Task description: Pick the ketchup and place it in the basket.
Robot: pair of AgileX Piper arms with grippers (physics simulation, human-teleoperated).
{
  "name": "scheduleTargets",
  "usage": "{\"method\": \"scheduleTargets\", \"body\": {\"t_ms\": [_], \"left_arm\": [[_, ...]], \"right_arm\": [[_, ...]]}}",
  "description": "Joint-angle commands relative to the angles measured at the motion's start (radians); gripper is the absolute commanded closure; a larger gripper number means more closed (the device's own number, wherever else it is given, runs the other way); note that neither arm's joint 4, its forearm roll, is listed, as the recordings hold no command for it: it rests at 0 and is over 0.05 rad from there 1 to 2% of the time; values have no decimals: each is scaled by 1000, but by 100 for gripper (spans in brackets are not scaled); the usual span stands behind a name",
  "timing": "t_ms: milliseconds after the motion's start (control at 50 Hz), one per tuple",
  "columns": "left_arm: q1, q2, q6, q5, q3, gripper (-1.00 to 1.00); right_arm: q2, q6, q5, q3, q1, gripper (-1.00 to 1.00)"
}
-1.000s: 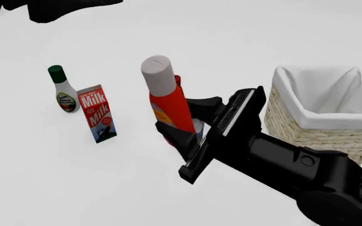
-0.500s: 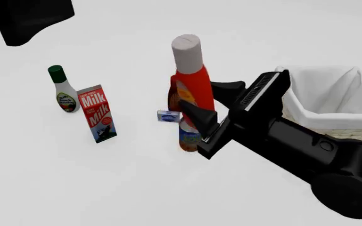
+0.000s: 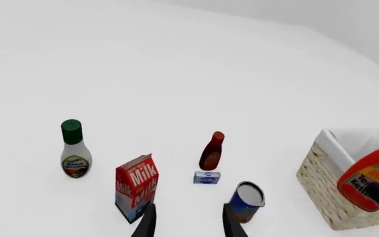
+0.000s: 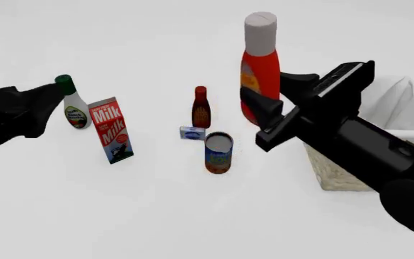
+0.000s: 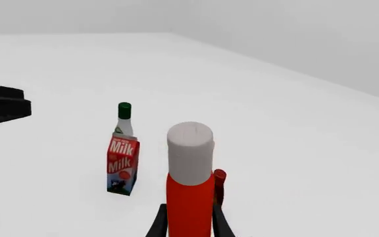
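The ketchup point(image 4: 260, 70), a red-orange bottle with a whitish-grey cap, is held upright in the air, just left of the basket point(image 4: 402, 108). My right gripper point(image 4: 268, 89) is shut on its lower body. In the right wrist view the ketchup point(image 5: 189, 197) stands between the two fingers point(image 5: 158, 224). My right arm hides most of the basket; its white lining and a bit of wicker point(image 4: 328, 175) show. The left wrist view shows the basket point(image 3: 334, 197) and the ketchup point(image 3: 370, 177) at its edge. My left gripper point(image 3: 188, 224) is open and empty, at the far left, beside the white bottle.
On the table stand a white bottle with green cap point(image 4: 73, 105), a milk carton point(image 4: 111, 129), a slim dark bottle with red cap point(image 4: 200, 108), a small blue-white box point(image 4: 192, 133) and a can point(image 4: 219, 152). My left arm point(image 4: 13, 113) reaches in at the left.
My right gripper has carried the ketchup up and to the right, close to the basket. My left arm has come down from the top left to the left side.
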Motion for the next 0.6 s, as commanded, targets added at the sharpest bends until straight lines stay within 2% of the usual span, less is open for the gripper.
{"method": "scheduleTargets", "body": {"t_ms": [20, 60, 80, 100, 140, 180, 200, 240, 280, 320, 400, 440, 480, 560, 600], "left_arm": [[112, -51, 27, -183, 240, -100], [119, -66, 33, -213, 283, -100], [142, -69, 60, -230, 304, -100], [131, -69, 40, -250, 325, -100], [168, -79, 94, -300, 375, -100], [160, -76, 102, -314, 388, -100], [165, -58, 105, -346, 419, -100], [162, -55, 114, -367, 438, -100], [170, -63, 138, -379, 450, -100], [195, -41, 176, -446, 498, -100], [196, -45, 185, -482, 531, -100], [183, -11, 123, -484, 530, -100], [193, -12, 150, -501, 540, -100], [204, -18, 159, -524, 557, -100], [222, -74, 203, -531, 576, -100]], "right_arm": [[-25, 33, 13, -20, -82, 100], [-23, 31, 23, -29, -98, 100], [-23, 35, 31, -36, -104, 100], [-10, 39, 44, -50, -123, 100], [-17, 42, 61, -59, -131, 100], [-3, 37, 70, -69, -148, 100], [-20, 64, 74, -68, -152, 100], [-14, 46, 86, -71, -164, 100], [-16, 55, 93, -74, -168, 100], [-22, 59, 119, -86, -184, 100], [-25, 56, 135, -93, -196, 100], [-28, 55, 142, -95, -210, 100], [-22, 53, 151, -99, -225, 100], [-31, 54, 171, -109, -244, 100], [-25, 63, 188, -122, -270, 100]]}}
